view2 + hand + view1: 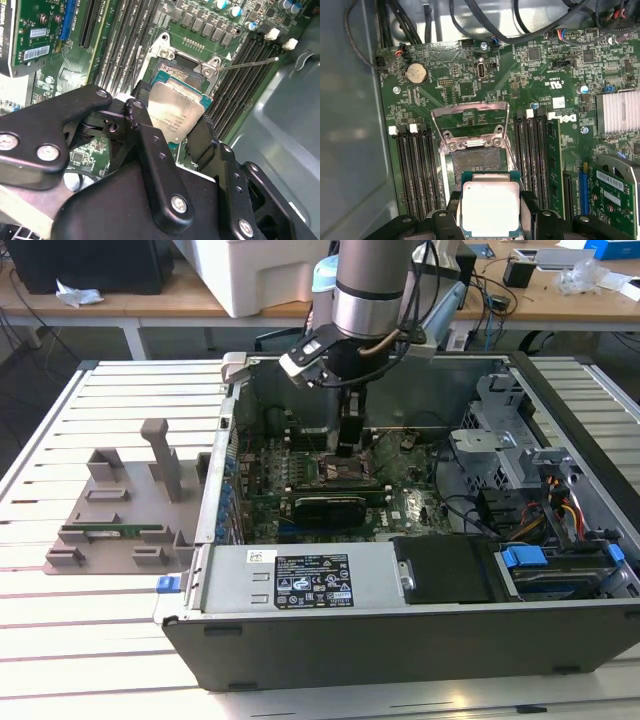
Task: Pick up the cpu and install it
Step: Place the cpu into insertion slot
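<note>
Silver cpu (pixel 490 206) in end effector (pixel 490 217) over open socket (pixel 475 162), memory slots (pixel 415 170) flanking.

The gripper (pixel 171 125) apparently covers two edges of the cpu (pixel 177 110).

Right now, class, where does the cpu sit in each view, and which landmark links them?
Exterior view: too small to tell; look at the tip of the hand, above the socket.
First wrist view: the cpu, gripped in the hand, at the open socket's edge.
Second wrist view: the cpu, in the hand, over the socket.
Shared landmark: the socket.
</note>
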